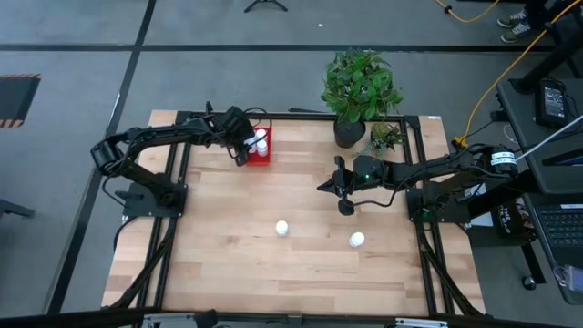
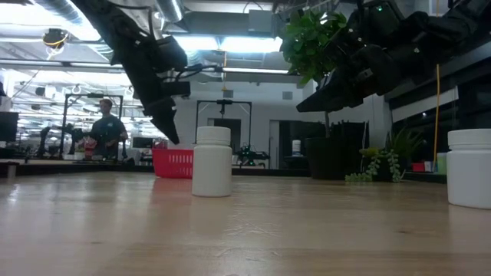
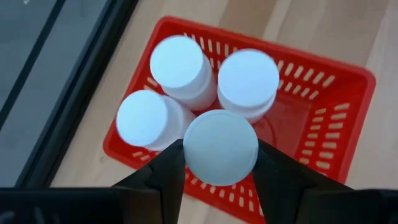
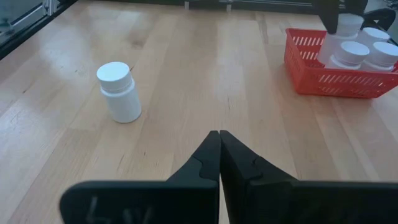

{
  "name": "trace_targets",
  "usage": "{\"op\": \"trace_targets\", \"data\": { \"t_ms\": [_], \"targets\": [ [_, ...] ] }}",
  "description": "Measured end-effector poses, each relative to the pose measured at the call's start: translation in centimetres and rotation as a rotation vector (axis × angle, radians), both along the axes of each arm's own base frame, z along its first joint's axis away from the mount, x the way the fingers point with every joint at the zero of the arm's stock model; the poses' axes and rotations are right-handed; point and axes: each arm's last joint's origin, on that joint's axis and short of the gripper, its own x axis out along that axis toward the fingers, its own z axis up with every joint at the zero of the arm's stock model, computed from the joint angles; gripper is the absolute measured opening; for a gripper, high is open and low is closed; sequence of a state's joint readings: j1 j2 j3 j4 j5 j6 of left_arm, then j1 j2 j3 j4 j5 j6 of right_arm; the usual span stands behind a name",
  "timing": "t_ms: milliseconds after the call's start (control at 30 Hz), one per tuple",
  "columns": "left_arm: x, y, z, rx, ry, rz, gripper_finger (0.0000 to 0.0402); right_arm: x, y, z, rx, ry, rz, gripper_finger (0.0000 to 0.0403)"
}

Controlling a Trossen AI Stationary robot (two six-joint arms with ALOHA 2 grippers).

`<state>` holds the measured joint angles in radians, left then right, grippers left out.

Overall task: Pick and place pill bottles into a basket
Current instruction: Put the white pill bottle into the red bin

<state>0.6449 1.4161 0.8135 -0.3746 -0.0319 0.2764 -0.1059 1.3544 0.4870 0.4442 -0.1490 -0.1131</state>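
No readable text, label, brand or number is showing anywhere. The pill bottles are showing only plain white caps.

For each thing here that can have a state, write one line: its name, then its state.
Basket: holds three bottles, part empty.
Held bottle: gripped over the basket.
Two table bottles: upright, outside the basket.
Left end effector: shut on the held bottle.
Right end effector: shut, empty.

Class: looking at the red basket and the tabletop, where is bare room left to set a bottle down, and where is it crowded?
Free: the basket's far half, and bare wood between the two loose bottles. Crowded: the basket end where three bottles stand, the left pincer holding a fourth.
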Motion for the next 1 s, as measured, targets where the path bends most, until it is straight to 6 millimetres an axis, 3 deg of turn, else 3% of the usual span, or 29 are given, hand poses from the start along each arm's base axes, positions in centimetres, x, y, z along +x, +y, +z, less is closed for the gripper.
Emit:
{"op": "trace_targets", "data": {
  "t_ms": [1000],
  "targets": [
    [0.01, 0.0, -0.12, -0.016, -0.003, 0.023, 0.0155, 0.0, -0.01, 0.0, 0.0, 0.0, 0.0, 0.0004]
  ]
}}
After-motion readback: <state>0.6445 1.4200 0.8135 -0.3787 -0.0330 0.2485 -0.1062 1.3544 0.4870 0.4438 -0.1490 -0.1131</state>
